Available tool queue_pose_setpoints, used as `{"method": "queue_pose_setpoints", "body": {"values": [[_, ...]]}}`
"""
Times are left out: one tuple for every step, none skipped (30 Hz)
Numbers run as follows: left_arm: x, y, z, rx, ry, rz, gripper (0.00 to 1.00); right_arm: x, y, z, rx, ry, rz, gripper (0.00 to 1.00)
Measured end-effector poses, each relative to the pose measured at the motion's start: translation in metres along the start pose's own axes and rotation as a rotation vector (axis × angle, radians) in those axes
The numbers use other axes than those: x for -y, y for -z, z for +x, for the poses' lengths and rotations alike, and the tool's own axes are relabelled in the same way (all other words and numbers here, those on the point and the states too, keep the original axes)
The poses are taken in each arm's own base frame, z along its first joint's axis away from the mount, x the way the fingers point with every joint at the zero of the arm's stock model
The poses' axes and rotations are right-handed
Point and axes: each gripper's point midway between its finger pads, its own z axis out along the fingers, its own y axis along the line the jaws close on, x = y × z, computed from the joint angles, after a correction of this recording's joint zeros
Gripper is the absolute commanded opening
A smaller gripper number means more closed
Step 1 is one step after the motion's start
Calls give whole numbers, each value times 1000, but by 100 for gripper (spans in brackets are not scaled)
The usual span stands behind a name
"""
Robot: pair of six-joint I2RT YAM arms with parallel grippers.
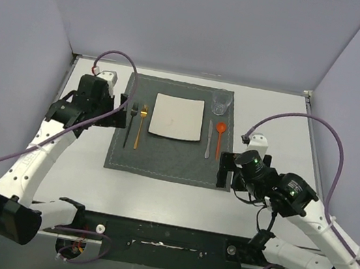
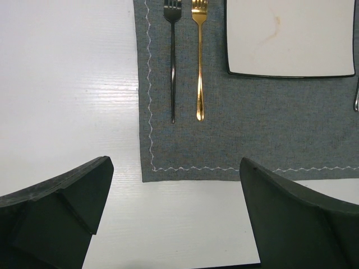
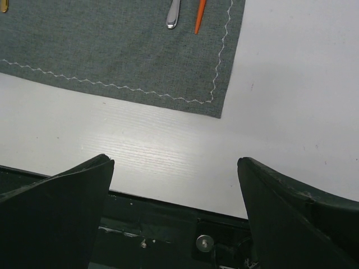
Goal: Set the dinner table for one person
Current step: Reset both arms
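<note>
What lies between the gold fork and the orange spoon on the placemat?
The white square plate, then a silver knife right beside the orange spoon; the top external view shows both.

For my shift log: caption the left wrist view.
Left gripper, jaws open, above placemat corner; black fork, gold fork, white plate beyond.

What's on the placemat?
A white plate, a black fork and gold fork left of it, a silver utensil and orange spoon right of it, a glass at the far right corner. The placemat under the plate is hidden.
</note>
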Motion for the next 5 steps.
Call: {"method": "queue_pose_setpoints", "body": {"values": [[0, 1, 1, 10, 0, 4, 98, -1, 1, -2, 5, -1, -4, 98], [0, 2, 1, 16, 1, 6, 98, -2, 4, -6, 14, -4, -7, 98], [0, 2, 2, 19, 1, 8, 98, -3, 5, -8, 21, -6, -11, 98], [0, 1, 2, 20, 1, 10, 98, -3, 7, -10, 29, -8, -12, 98], [0, 1, 2, 21, 1, 11, 98, -2, 8, -12, 40, -9, -13, 98]]}}
